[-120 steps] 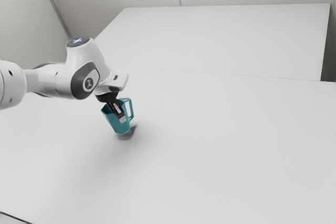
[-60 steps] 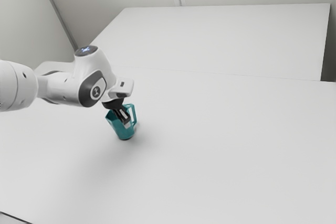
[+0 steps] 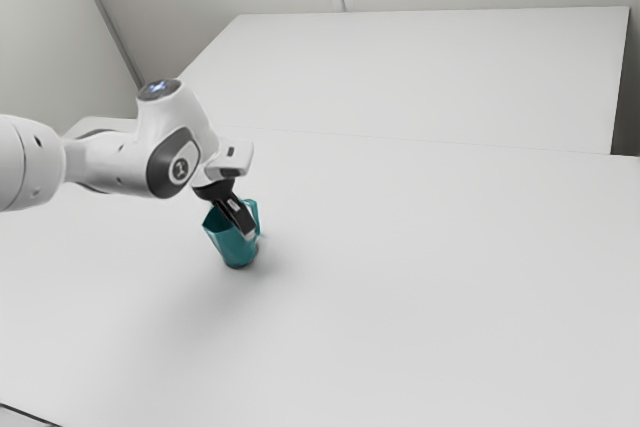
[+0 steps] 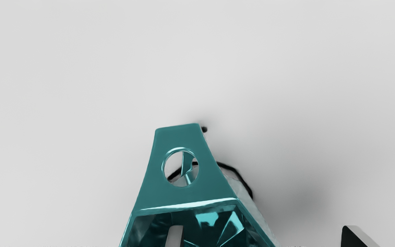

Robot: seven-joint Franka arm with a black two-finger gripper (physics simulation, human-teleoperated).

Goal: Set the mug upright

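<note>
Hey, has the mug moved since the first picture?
Yes. The mug has shifted lower and slightly toward the exterior view's right, farther from the faint seam behind it.

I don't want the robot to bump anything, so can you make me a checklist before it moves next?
1. Opening of the shiny teal mug faces up: ok.
2. Mug's bottom completely flat on the smooth white table: cannot tell.
3. Black two-finger gripper open: ok.
4. Both fingers outside the mug: not ok, one is inside.
5. Outside finger apart from the mug's handle: ok.
</note>
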